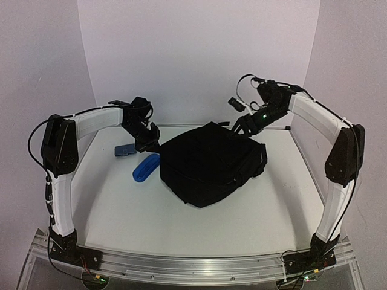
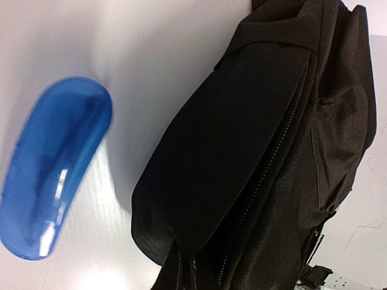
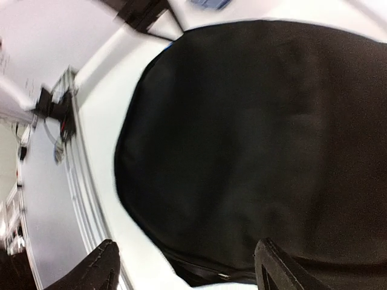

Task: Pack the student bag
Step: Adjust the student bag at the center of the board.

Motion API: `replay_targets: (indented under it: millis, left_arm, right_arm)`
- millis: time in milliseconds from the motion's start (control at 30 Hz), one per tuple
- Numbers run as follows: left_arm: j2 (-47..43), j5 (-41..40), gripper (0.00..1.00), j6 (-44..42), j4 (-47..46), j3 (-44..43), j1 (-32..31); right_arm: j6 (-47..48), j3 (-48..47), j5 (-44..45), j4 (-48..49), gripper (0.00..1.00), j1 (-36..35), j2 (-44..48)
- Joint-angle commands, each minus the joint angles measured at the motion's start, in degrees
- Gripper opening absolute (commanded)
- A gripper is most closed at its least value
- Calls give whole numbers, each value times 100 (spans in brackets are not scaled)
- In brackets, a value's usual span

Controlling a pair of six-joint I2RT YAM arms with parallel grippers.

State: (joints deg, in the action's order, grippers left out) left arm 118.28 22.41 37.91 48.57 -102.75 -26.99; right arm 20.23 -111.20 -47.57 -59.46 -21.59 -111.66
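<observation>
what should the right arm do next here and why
Probably lower the right gripper onto the student bag and pinch its fabric. Its fingers stand wide apart over the bag, holding nothing, while the blue case lies outside on the table beside it, so the bag likely needs opening first.

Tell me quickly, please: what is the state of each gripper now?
Left gripper: closed; whether it holds something cannot be told.
Right gripper: open, holding nothing, over the large black soft fabric backpack.
</observation>
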Motion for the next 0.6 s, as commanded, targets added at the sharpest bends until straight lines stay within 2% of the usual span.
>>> replay_targets:
  millis: [0,67,100,200,367,433,567]
  left_arm:
    - [-160,-218,0,-423,146,-524,561]
    - [-166,-252,4,-477,222,-527,719]
    - [-202,-255,9,-497,230,-520,783]
    - [-415,-385,32,-691,298,-601,831]
    - [-1006,-501,58,-1030,560,-759,824]
    - [-1313,-152,61,-1161,447,-542,790]
    - [-1862,119,58,-985,335,325,694]
  right_arm:
    - [-550,-322,-34,50,76,700,-316]
    - [-665,-300,-9,76,76,939,-400]
    - [-697,-257,-4,94,76,1018,-410]
    - [-754,21,21,185,76,1175,-328]
    - [-786,500,32,378,76,1228,-75]
    - [-840,616,-27,488,75,1227,12]
    - [-897,655,-363,597,72,1191,106]
